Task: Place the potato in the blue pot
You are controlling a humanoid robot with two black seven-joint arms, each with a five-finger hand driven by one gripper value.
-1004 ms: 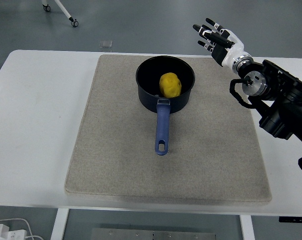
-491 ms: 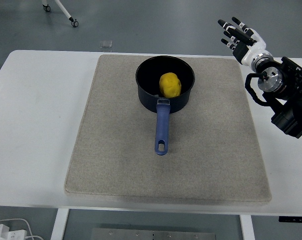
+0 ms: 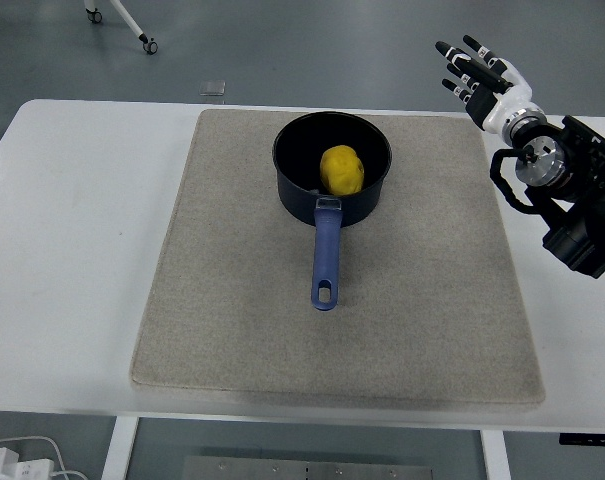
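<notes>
A yellow potato lies inside the blue pot, which stands at the far middle of the grey mat with its blue handle pointing toward me. My right hand is open and empty, fingers spread, held up at the table's far right edge, well to the right of the pot. My left arm is out of view.
The grey mat covers most of the white table. My right forearm hangs over the table's right side. A wheeled stand leg is on the floor beyond the table.
My right hand has pulled back to the right, away from the pot, over the first half second, then held still. The pot and potato have not moved.
</notes>
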